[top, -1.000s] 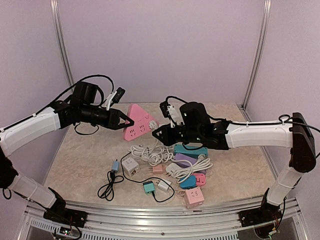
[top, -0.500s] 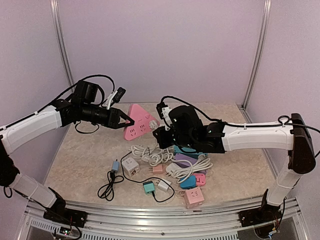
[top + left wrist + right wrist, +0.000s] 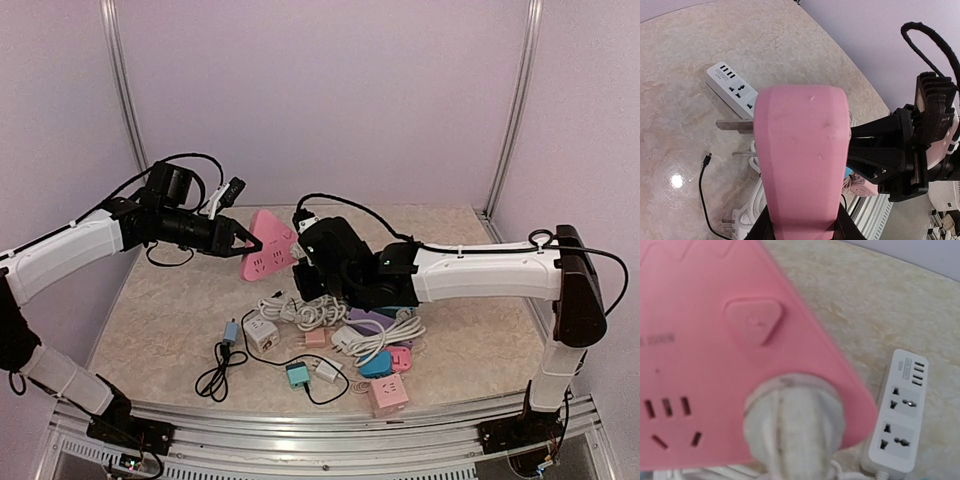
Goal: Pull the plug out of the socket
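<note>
- The white plug point(image 3: 792, 425) looks seated in the face of the pink triangular socket point(image 3: 265, 255), with no gap showing between them in the right wrist view, so I judge it is not yet out.
- The socket is held up off the table point(image 3: 150, 320), toward the back and left of the middle, between the two arms.
- The left gripper point(image 3: 238, 240) is clamped on the socket's left edge; in its own camera the pink body fills the space between its fingers.
- The right gripper point(image 3: 305, 265) is at the socket's right corner with its jaws together. They seem to be pinching the plug, though its fingers are hidden in its own view.
- Done so far: socket raised and braced, plug apparently gripped. Left to do: draw the two apart.
- Below lie a white power strip point(image 3: 897, 415) and a heap of small adapters and cords point(image 3: 370, 340).
</note>
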`<action>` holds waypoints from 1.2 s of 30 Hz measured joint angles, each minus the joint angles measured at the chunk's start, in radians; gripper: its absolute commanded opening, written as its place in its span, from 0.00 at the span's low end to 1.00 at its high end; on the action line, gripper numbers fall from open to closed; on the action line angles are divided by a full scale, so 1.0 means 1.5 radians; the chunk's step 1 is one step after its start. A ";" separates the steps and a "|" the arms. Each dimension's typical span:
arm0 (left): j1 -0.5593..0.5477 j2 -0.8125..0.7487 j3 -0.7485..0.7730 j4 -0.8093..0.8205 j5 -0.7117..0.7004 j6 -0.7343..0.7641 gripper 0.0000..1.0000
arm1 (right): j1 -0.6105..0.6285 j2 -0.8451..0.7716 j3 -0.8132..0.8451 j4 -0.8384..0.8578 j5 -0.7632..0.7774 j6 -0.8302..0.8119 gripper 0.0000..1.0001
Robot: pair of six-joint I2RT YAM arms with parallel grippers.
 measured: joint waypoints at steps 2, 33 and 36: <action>0.000 0.000 0.000 0.000 0.001 0.000 0.00 | 0.001 0.000 0.001 -0.003 0.003 0.000 0.00; -0.026 0.002 0.000 0.010 0.020 0.004 0.00 | -0.109 -0.128 -0.245 0.273 -0.352 0.126 0.00; -0.026 0.002 0.000 0.010 0.019 0.004 0.00 | -0.109 -0.128 -0.245 0.273 -0.353 0.126 0.00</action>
